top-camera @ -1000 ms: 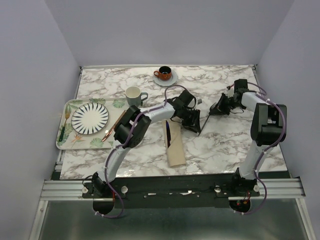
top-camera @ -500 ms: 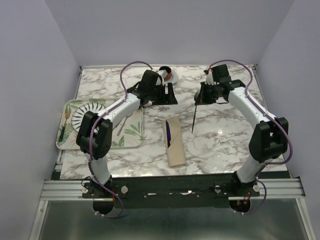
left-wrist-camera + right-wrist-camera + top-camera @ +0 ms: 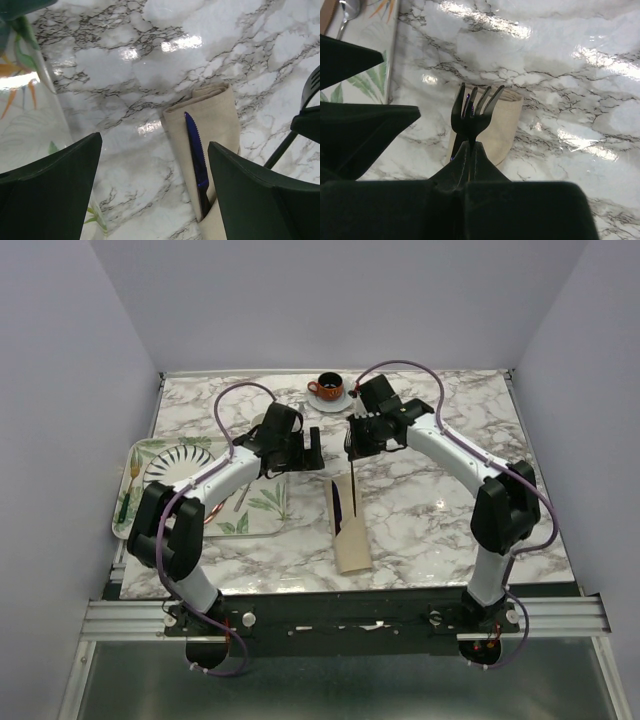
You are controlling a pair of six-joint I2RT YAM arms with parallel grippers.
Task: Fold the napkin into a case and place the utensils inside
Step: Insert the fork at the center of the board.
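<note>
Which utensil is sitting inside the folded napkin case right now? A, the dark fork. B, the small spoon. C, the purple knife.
C: the purple knife lies tucked in the pocket of the case, while the fork is pinched in the right gripper and not yet inside.

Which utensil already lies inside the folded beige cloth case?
The slim dark purple knife: its handle is tucked into the beige cloth case, while the dark metal fork hangs from the right gripper.
</note>
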